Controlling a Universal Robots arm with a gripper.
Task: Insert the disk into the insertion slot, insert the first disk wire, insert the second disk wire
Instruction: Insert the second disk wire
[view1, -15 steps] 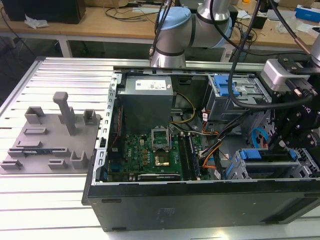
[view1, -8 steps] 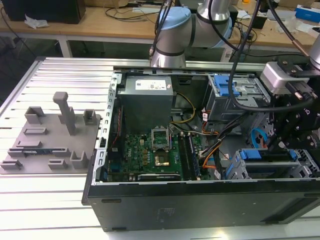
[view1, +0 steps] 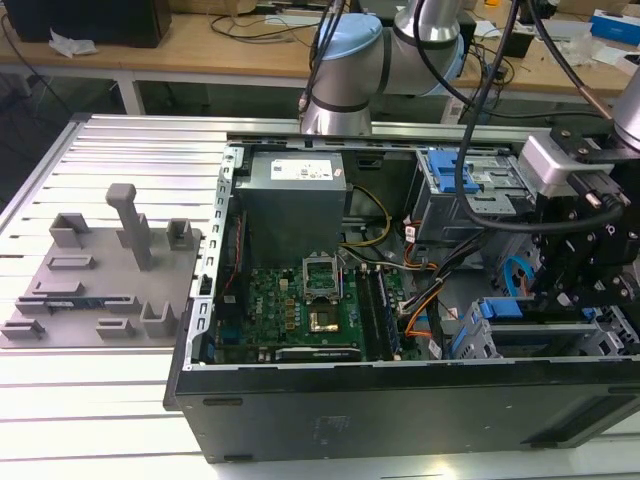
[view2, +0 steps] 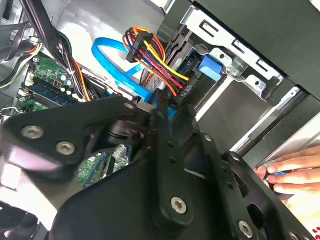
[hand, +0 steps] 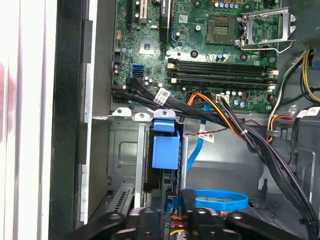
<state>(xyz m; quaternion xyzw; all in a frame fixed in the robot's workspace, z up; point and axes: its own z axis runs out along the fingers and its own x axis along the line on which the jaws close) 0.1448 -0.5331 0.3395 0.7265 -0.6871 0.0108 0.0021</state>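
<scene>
Open computer case (view1: 400, 400) on a slatted table (view1: 120, 150), with the arm's gripper (view2: 159, 116) lowered into the drive-bay corner at about 3 o'clock in the exterior view. In the second wrist view the black fingers (view2: 172, 131) are partly open at the flat blue data cable (view2: 112, 62) where it ends at a connector; whether they actually clamp it cannot be told, since the tips are partly hidden by the gripper's own body. Just beyond the fingers lies a multicoloured power-wire bundle (view2: 150, 52) whose black plug stands free, away from the disk (view2: 192, 70). The disk is already seated in the insertion slot (hand: 125, 145), its bright-blue caddy tab (hand: 165, 145) showing at the mouth of the grey cage in the first wrist view. A loop of the blue cable (hand: 220, 200) lies beside the gripper, and thick black cable bundles (hand: 260, 145) cross the case floor nearby. The motherboard (view1: 300, 305) occupies the case centre. A person's hand (view2: 292, 172) rests outside the case wall at roughly 4 o'clock in the second wrist view. A grey fixture tray (view1: 100, 270) stands at 9 o'clock in the exterior view.
</scene>
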